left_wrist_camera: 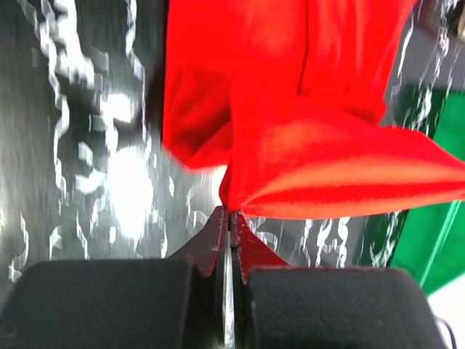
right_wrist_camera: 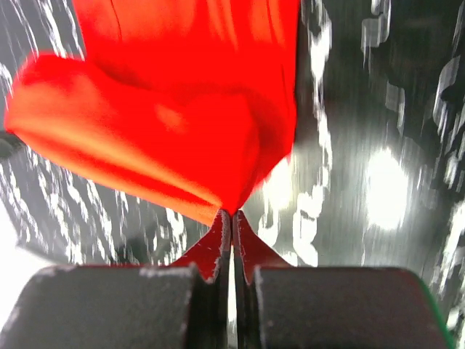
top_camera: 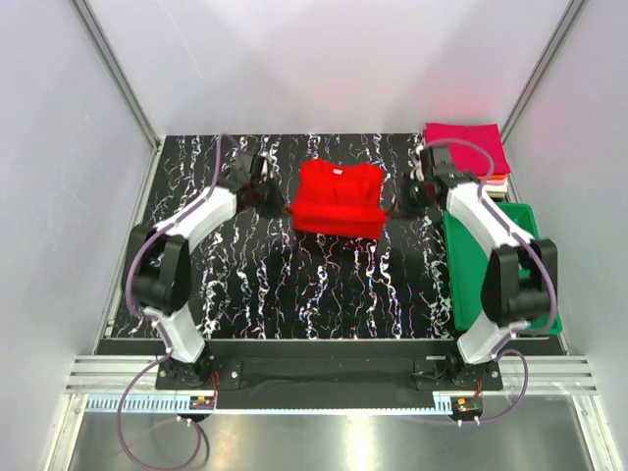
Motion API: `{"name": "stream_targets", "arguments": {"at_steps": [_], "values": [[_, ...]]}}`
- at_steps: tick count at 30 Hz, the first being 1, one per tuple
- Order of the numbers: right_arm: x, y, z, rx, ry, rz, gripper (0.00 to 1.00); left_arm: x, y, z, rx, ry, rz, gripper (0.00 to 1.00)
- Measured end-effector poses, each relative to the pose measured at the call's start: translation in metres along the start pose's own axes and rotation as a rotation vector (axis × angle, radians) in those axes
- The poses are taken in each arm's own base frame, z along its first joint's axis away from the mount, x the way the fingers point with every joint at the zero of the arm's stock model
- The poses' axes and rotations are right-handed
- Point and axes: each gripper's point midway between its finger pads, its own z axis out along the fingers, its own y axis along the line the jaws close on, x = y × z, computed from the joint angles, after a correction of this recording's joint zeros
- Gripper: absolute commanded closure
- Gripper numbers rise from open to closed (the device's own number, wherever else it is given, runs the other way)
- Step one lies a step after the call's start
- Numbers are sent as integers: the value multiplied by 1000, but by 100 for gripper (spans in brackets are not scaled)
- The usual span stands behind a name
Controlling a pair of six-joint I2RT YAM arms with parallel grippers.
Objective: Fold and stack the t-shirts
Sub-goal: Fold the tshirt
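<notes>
Red t-shirt (top_camera: 339, 199): you are finding it toward the far middle of the table (top_camera: 324, 285), between the two arms, with its near half doubling over on itself.
Left gripper (left_wrist_camera: 231, 212): its jaws are pinching tight on the shirt's left edge, with cloth bunching at the tips.
Right gripper (right_wrist_camera: 231, 212): it is clamping the right edge the same way.
Folded stack (top_camera: 466, 147): it is sitting at the far right corner, magenta on top, with orange and white edges peeking out beneath.
Green tray (top_camera: 463, 280): it is lying just nearer than the stack, partly under the right arm.
Progress: several shirts are looking finished. The red one seems to be only mid-fold, so you are likely facing more folds and then the stacking.
</notes>
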Motion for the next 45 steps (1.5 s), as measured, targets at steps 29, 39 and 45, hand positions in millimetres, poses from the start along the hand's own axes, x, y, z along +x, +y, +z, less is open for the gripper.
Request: {"name": "stream_targets", "arguments": {"at_steps": [29,39,45], "values": [[170,-18,-119,-126,-49,220,100,160,-15,-131,72,-1,101,100],[86,-10,-98,10,-87,99,100,68,-48,-99,3,-70,115,100],[33,-1,-68,44,-87,22,100,-5,-57,-71,3,-116,101,100]]}}
